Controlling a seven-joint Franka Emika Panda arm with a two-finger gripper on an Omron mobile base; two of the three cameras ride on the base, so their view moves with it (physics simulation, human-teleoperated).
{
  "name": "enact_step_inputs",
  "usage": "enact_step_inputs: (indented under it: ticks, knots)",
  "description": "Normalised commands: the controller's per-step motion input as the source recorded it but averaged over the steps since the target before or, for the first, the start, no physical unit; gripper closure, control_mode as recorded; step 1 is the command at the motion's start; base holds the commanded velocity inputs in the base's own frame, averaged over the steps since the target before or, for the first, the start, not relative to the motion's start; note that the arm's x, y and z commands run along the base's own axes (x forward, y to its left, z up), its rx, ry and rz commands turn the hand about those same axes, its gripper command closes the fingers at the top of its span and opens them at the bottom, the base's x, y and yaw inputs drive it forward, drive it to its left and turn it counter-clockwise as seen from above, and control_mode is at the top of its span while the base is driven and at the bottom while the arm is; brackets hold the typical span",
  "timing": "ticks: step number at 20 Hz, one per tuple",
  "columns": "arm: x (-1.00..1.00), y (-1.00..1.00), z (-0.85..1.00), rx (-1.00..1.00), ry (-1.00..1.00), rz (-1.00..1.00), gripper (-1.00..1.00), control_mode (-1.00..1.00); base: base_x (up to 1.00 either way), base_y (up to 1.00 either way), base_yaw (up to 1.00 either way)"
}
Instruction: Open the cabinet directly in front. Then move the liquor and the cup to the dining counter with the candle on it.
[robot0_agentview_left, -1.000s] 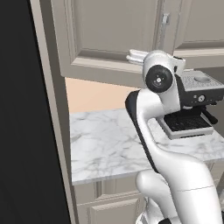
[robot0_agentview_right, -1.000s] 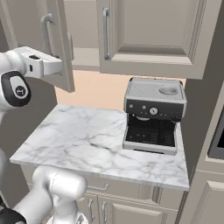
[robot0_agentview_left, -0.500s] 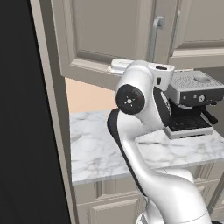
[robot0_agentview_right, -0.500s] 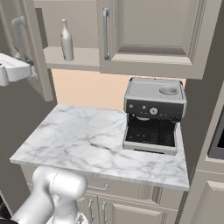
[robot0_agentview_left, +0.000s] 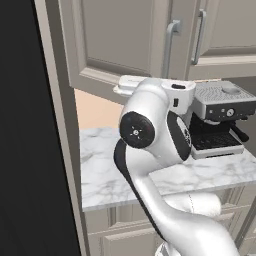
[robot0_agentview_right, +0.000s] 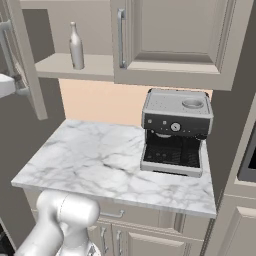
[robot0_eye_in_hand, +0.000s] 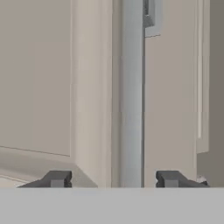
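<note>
The cabinet's left door stands swung wide open, and its right door is shut. On the bare inner shelf stands the liquor, a pale grey bottle, upright. In the hand view my gripper is open. Its two dark fingertips straddle the open door's grey bar handle, with a gap on each side. In the left base view the arm reaches up to that door. The cup and the dining counter are out of view.
A grey coffee machine stands at the right of the short marble wall countertop. Low drawer units sit beneath it. A dark tall panel closes off the left side, and the open door juts out over the counter's left end.
The left door has swung further open, and the bottle on the shelf has come into sight. My jaws, shut on the bar handle before, have spread apart from it.
</note>
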Motion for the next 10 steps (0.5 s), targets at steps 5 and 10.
enact_step_inputs:
  ticks: [5, 10]
  knots:
    - [-0.87, -0.11, -0.01, 0.02, 0.00, 0.00, -1.00, -1.00, 0.00, 0.00, 0.00]
    - [-0.58, -0.59, 0.05, 0.19, 0.00, 0.06, -1.00, -1.00, 0.00, 0.00, 0.00]
